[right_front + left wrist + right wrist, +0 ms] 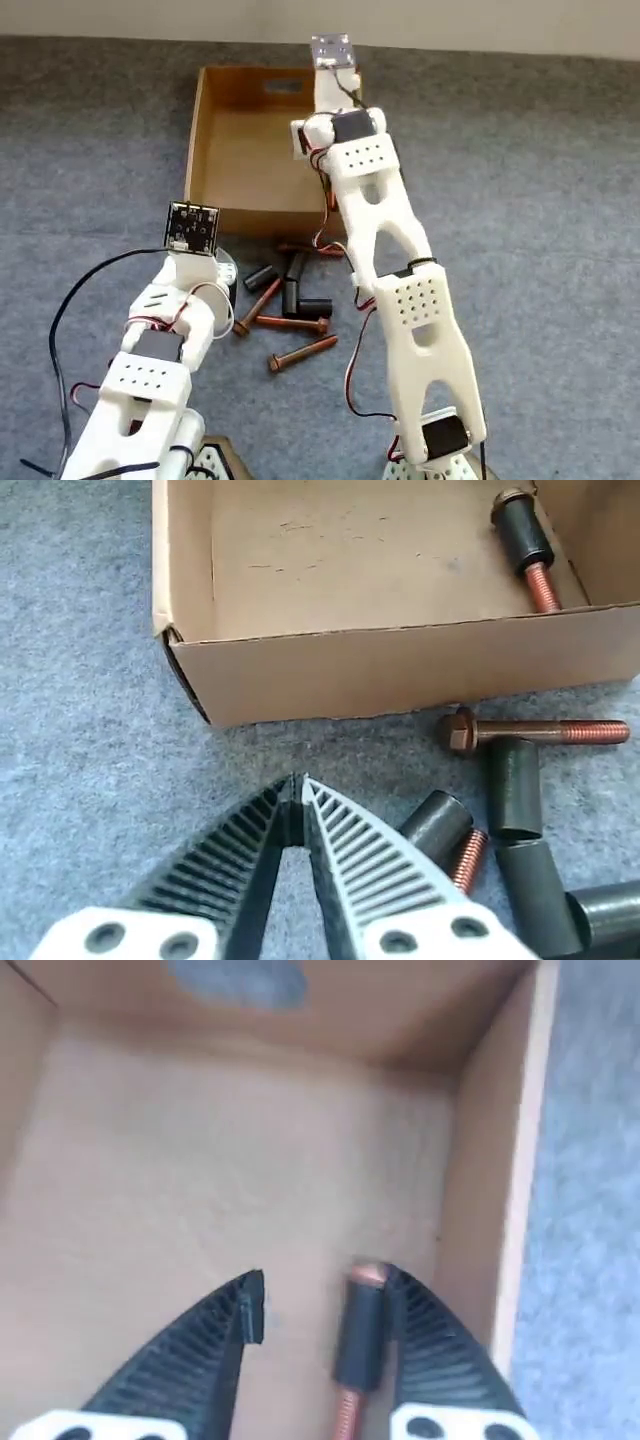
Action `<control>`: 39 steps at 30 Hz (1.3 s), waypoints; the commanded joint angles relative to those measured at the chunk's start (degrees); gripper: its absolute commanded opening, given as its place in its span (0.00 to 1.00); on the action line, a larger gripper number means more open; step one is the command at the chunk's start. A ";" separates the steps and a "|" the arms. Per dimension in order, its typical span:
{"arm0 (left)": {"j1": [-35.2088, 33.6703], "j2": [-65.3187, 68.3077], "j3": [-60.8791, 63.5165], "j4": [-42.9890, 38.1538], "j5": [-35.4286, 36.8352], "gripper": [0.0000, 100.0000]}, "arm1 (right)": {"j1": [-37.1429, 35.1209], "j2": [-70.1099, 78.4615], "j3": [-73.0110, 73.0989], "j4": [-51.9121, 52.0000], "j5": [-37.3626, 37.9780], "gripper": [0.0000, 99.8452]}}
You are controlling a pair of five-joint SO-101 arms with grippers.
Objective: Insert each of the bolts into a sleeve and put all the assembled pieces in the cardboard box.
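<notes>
One assembled piece [360, 1345], bolt inside a dark sleeve, down on the floor of the cardboard box [510, 1160], close along the wall on the box's 3 o'clock side as the high view has it. Runs roughly on the 12-to-6 line, head toward 12 o'clock, bare thread toward 6 o'clock and the front wall.

Right gripper [325, 1282] part open just above the box floor, clamping nothing; piece right against one finger, the other finger well apart from it. Right arm [375, 210] stretched over the box's 5 o'clock corner.

Left gripper [300, 785] closed tip to tip, empty, over the grey tabletop [550, 200] outside the front wall, near the box's 7 o'clock corner.

One loose bolt [540, 730] flat just beside the front wall, outside, on the 9-to-3 line, head toward 9 o'clock. Four sleeves [290, 297] and three more bolts [292, 323] scattered at 6 o'clock from the box, between the two arms.
</notes>
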 commanded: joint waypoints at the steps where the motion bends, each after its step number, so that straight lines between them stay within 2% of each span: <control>1: 0.57 -0.84 -0.22 -1.05 0.18 0.01 | -1.36 -0.92 -4.97 0.31 0.70 0.07; 2: 0.57 -0.84 -0.22 -1.05 0.18 0.01 | -1.45 -0.92 -4.97 0.40 0.70 0.01; 3: 0.57 -0.84 -0.22 -1.05 0.18 0.01 | -1.45 -1.19 -4.97 1.10 0.70 0.00; 5: 0.57 -0.84 -0.22 -1.05 0.18 0.01 | -1.27 -1.89 -6.46 5.32 0.79 0.03; 16: 0.57 -0.84 -0.22 -1.05 0.18 0.01 | 1.71 -4.35 -30.73 30.11 0.88 0.03; 26: 0.57 -0.57 -0.22 -1.14 0.18 0.01 | -1.19 -12.88 -31.34 30.81 0.53 0.03; 30: 0.48 -0.48 -0.04 -2.02 0.18 0.01 | -2.51 -22.73 -22.99 30.81 0.70 0.03; 39: 0.48 -0.48 -0.04 -2.11 0.18 0.01 | -2.33 -48.84 14.99 30.46 0.88 0.03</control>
